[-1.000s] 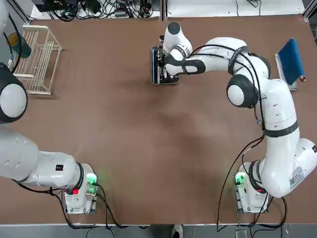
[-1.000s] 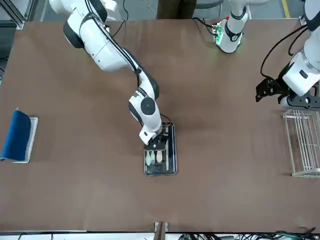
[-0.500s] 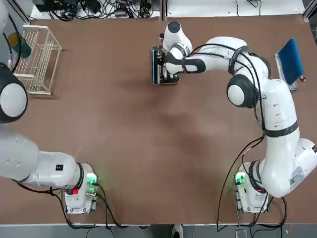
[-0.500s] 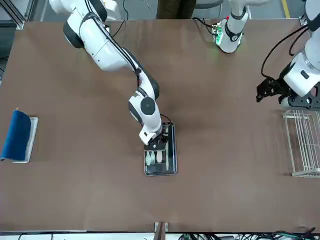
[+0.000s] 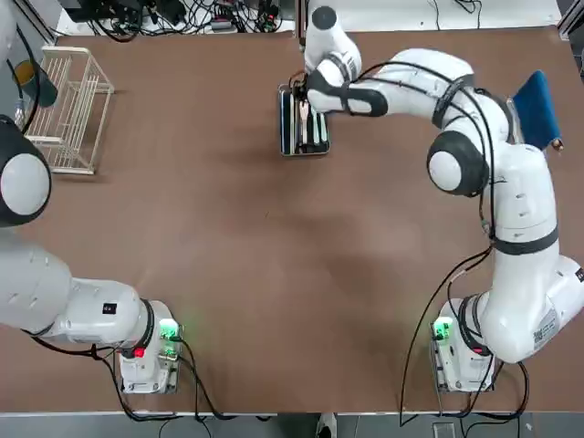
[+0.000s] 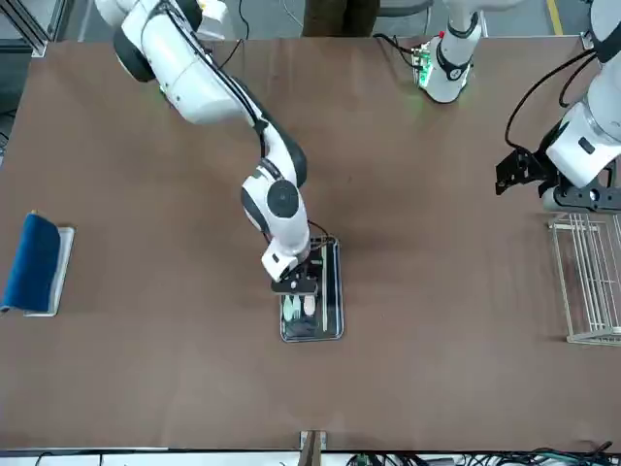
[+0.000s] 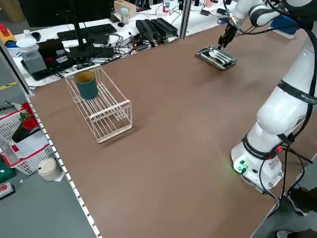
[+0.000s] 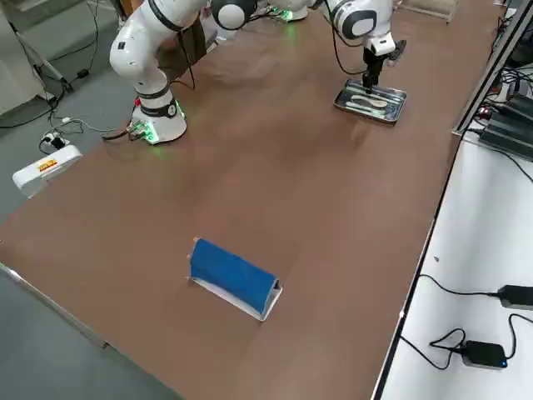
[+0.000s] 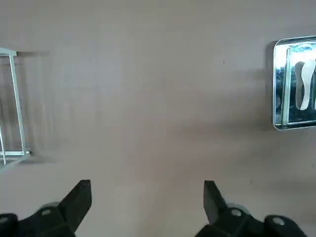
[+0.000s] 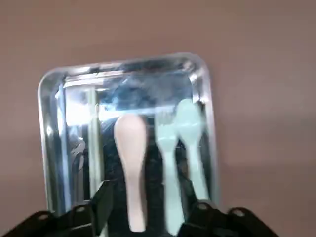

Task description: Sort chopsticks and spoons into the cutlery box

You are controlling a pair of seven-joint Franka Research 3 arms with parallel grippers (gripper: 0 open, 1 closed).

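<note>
The cutlery box (image 5: 282, 123), a shiny metal tray, lies at the far middle of the table, but toward the near side in the front view (image 6: 337, 301). Inside it lie the spoons (image 10: 131, 148), a white one and pale green ones (image 6: 291, 309), beside the thin chopsticks (image 10: 92, 143) along one long side (image 6: 328, 287). My right gripper (image 10: 150, 205) hangs open just above the tray (image 6: 297, 285), nothing between its fingers. Off at the table's left edge, my left gripper (image 9: 147, 197) is open and empty (image 6: 516, 175), near the wire rack.
A white wire rack (image 5: 68, 109) holding a teal cup (image 7: 87, 84) stands at the far left. A blue-topped holder (image 5: 534, 114) sits at the far right edge (image 8: 233, 279). Cables and devices lie beyond the table's far edge.
My right gripper has lifted out of the tray and shifted toward its far end, uncovering the spoons and chopsticks. The left arm has stayed put.
</note>
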